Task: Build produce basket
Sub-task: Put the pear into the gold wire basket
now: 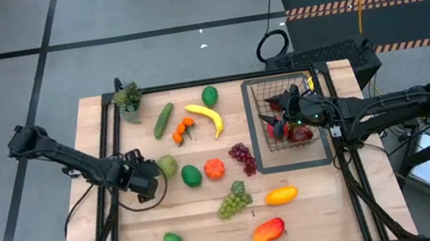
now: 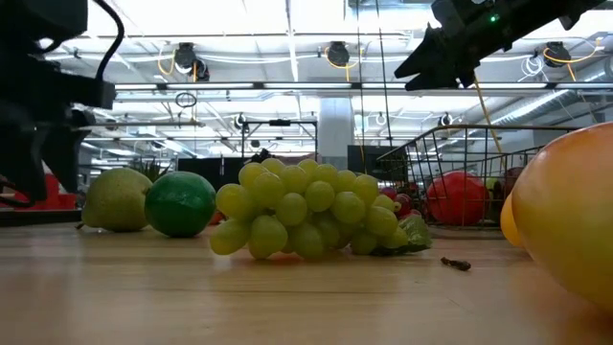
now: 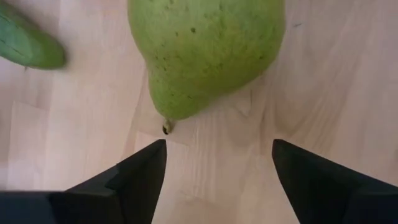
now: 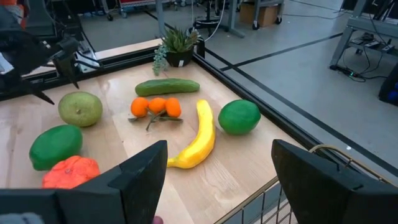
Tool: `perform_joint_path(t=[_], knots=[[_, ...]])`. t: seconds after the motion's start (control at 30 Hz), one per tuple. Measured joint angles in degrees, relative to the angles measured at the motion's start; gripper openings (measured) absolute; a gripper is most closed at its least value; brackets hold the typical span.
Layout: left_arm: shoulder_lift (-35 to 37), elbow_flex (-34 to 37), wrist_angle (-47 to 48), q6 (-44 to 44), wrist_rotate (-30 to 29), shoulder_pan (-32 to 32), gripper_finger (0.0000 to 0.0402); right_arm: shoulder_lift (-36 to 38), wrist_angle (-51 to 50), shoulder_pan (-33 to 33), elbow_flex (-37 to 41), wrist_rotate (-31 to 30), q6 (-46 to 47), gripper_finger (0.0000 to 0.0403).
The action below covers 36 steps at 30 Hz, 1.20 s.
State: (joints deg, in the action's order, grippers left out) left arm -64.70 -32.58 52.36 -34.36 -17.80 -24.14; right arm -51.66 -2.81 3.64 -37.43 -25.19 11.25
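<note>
While the right hand (image 1: 282, 110) hangs spread above the basket (image 1: 263, 143), the left hand (image 3: 217, 165) gapes beside the pear (image 3: 205, 53).

Dark wire basket (image 1: 263, 143) holds red apples (image 1: 299, 133); banana (image 1: 207, 117), cucumber (image 1: 164, 119), green grapes (image 1: 233, 201), pear (image 1: 168, 165) lie scattered on the worktop

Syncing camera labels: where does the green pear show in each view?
High view: pear left of centre, just right of the left gripper.
Low view: pear at far left, beside a round green fruit.
Left wrist view: pear fills the top, ahead of the open fingers.
Right wrist view: pear at left.
Shared landmark: that round green fruit.
</note>
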Motion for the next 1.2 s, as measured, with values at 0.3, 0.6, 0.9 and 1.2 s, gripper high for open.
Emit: perform_joint_path(t=[0.3, 0.6, 0.9, 1.2], knots=[[-5.4, 0.0, -0.1, -2.0, -5.4, 0.1, 0.0248, 0.0, 0.0, 0.0, 0.0, 0.0, -0.3, 0.0281], [-10.9, 0.0, -6.6, 3.9, -6.7, 2.3, 0.0207, 0.0, 0.0, 0.0, 0.0, 0.0, -0.4, 0.0281], [-12.3, 0.0, -16.3, 13.0, -4.4, 4.0, 0.0176, 0.0, -0.3, 0.0, 0.0, 0.0, -1.5, 0.0281], [-12.3, 0.0, -17.5, 12.9, -3.8, 4.0, 0.0153, 0.0, -0.4, 0.0, 0.0, 0.0, -1.5, 0.0281]])
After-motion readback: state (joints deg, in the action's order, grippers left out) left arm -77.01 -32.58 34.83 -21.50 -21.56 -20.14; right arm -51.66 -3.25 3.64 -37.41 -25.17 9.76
